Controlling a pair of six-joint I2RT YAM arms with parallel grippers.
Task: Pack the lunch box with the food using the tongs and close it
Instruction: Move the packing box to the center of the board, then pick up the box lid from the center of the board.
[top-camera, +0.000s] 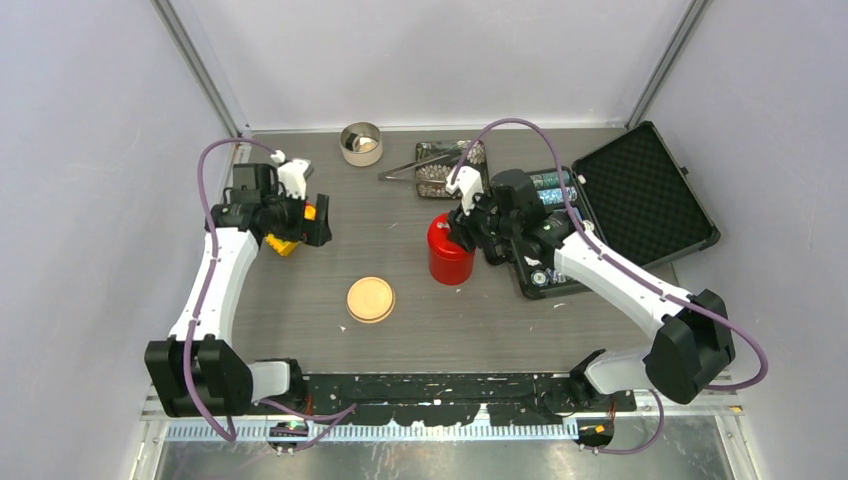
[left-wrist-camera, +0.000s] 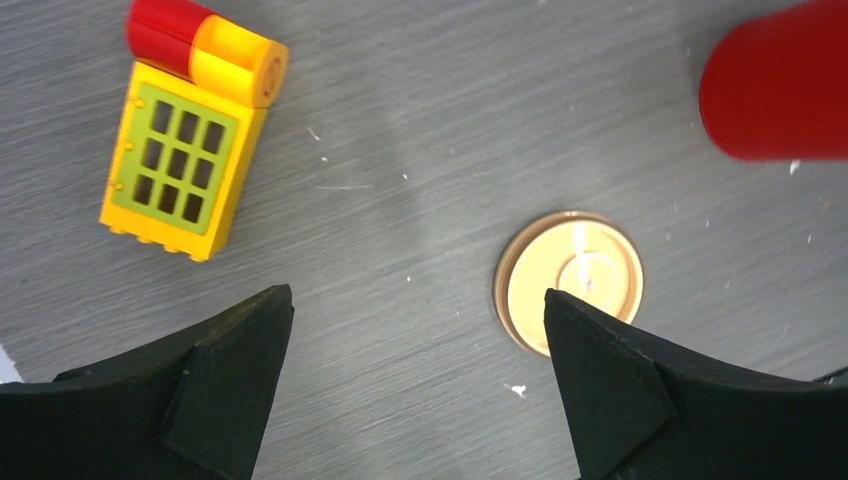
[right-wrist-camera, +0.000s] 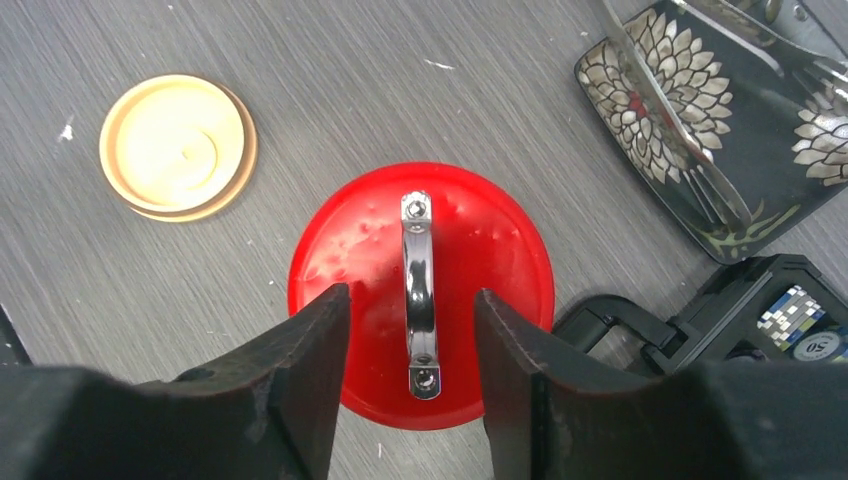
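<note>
The right gripper (right-wrist-camera: 408, 292) hangs half-open over the red lid (right-wrist-camera: 345, 250) seated on the red canister (top-camera: 449, 265), its fingers straddling the metal handle (right-wrist-camera: 418, 300) without clasping it, while the left gripper (left-wrist-camera: 415, 305), spread wide and empty, hovers left of the canister.

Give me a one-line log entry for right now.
left gripper: open, empty | right gripper: fingers open astride handle | red lid: on canister | beige lid: loose on table | tub: uncovered
</note>
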